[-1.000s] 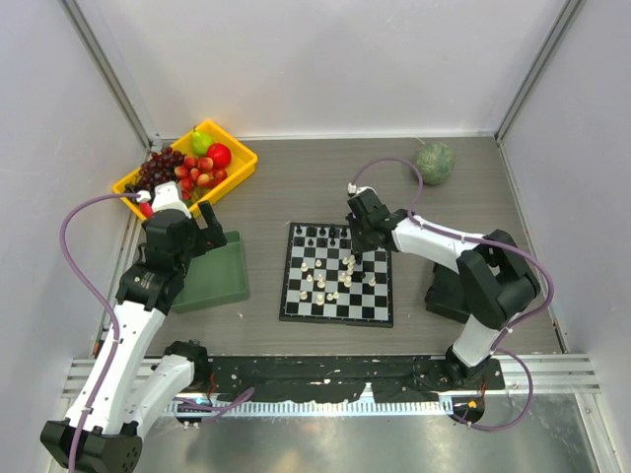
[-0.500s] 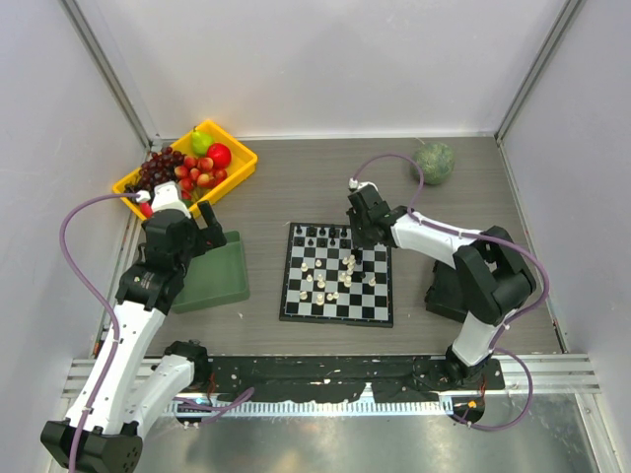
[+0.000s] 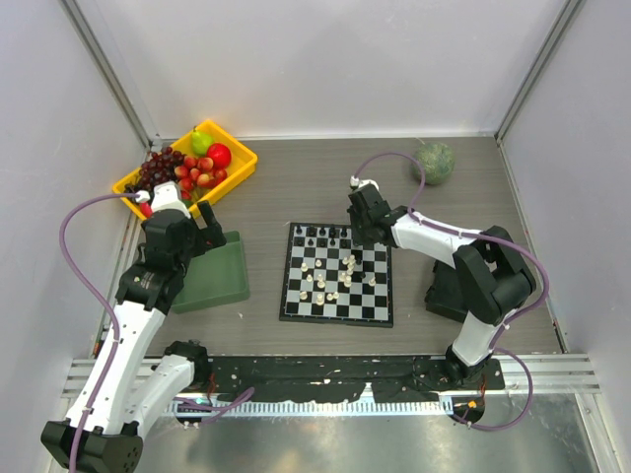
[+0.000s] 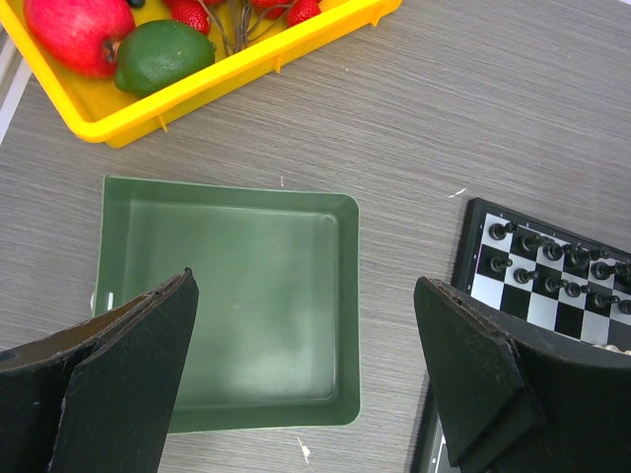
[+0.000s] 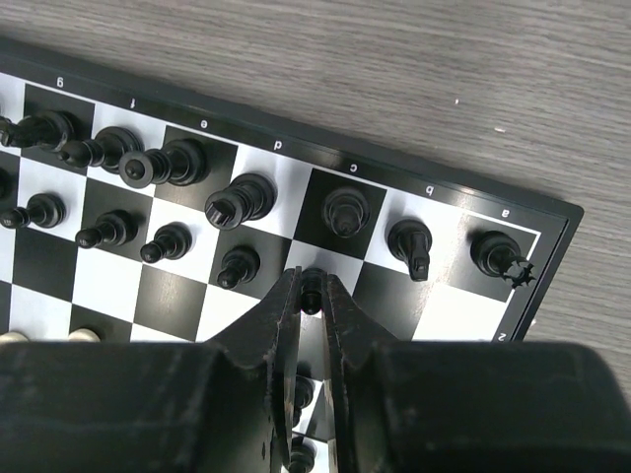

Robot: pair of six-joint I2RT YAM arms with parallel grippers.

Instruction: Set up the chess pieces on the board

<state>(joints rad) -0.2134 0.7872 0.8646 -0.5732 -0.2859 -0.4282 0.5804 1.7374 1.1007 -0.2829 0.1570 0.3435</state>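
The chessboard (image 3: 336,273) lies mid-table with black pieces (image 3: 320,235) along its far rows and cream pieces (image 3: 320,284) loose in the middle. My right gripper (image 3: 361,235) is over the board's far right part. In the right wrist view it (image 5: 312,293) is shut on a small black pawn (image 5: 312,289) over a white square of the second row, with black pieces (image 5: 241,198) set around it. My left gripper (image 4: 306,379) is open and empty above the green tray (image 4: 227,296); the board's corner (image 4: 537,271) shows at its right.
A yellow bin (image 3: 187,166) of fruit stands at the far left and also shows in the left wrist view (image 4: 212,74). A green round object (image 3: 434,163) lies at the far right. The green tray (image 3: 215,274) lies left of the board.
My right gripper has moved slightly toward the board's far right edge with the pawn. The left arm has not moved.
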